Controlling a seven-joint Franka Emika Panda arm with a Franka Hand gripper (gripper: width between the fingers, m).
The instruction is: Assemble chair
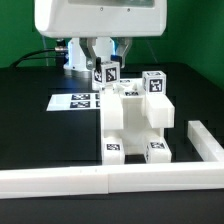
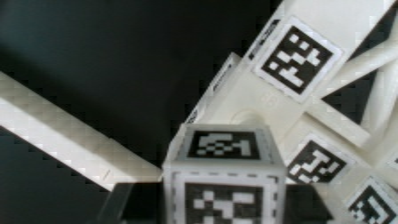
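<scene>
Exterior view: the chair [image 1: 138, 118] stands in the centre of the frame on the black table [image 1: 30, 120], pushed toward the long white border rail [image 1: 100, 180] that runs along the lower edge and turns up at the lower right. The gripper [image 1: 107, 60] comes down from the arm at upper centre, and its fingers are drawn narrow around a tagged white block [image 1: 107, 76] at the chair's upper left corner. The block is short, almost a cube, and lies straight below the fingers. A second tagged block [image 1: 154, 84] rises at the chair's upper right corner. The marker board [image 1: 75, 101] lies flat at middle left.

Wrist view: the gripped block [image 2: 226, 170] fills the lower centre, its tagged faces toward the camera. Chair pieces [image 2: 299, 60] slant across the upper right, close beside it. Whether the block is already seated cannot be told.
</scene>
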